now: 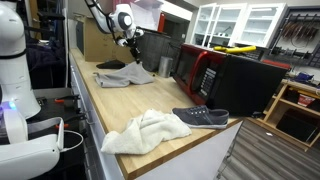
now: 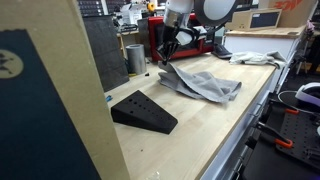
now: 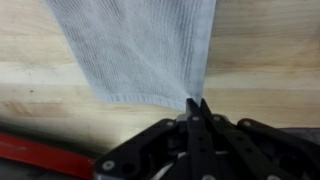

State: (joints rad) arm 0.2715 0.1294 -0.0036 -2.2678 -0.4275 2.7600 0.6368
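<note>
A light grey knitted cloth [image 3: 140, 45] lies spread on the wooden worktop [image 3: 270, 70]. My gripper [image 3: 197, 103] is shut on its far corner, and the fabric runs up into the pinched fingertips. In both exterior views the gripper [image 1: 131, 42] [image 2: 166, 56] hangs just above the bench at the cloth's [image 1: 126, 75] [image 2: 205, 86] end by the back wall, with that corner pulled up off the surface.
A white towel [image 1: 148, 130] and a dark grey canvas shoe [image 1: 201, 117] lie toward the bench's other end. A red and black microwave [image 1: 215, 75] stands along the back. A black wedge [image 2: 143, 111] and a metal can [image 2: 135, 57] sit near the held cloth.
</note>
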